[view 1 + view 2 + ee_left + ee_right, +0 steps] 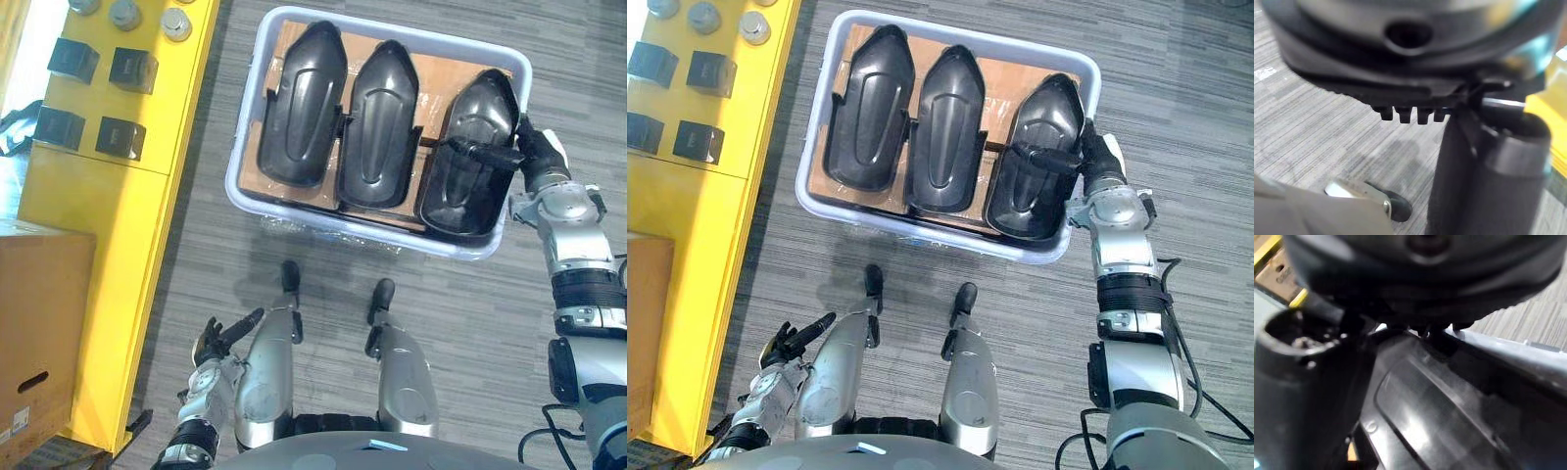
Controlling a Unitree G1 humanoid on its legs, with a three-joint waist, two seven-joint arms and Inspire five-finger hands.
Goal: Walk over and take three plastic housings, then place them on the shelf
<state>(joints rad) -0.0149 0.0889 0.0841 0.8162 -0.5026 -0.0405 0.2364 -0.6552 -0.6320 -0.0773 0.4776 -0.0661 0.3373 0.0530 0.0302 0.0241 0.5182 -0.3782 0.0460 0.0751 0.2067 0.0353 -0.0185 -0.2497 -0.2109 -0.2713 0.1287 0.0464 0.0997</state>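
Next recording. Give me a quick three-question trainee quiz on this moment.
1. True or false: the bin stands on the shelf.
2. Which housing do the right hand fingers grip: A leftmost, B middle, C rightmost?
3. Fill in: the left hand hangs open beside the ____ shelf.
Key: 1 false, it stands on the floor; 2 C, the rightmost housing; 3 yellow.

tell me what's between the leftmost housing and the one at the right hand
The middle housing lies between the left housing and the right housing in the white bin, seen in the left eye view.
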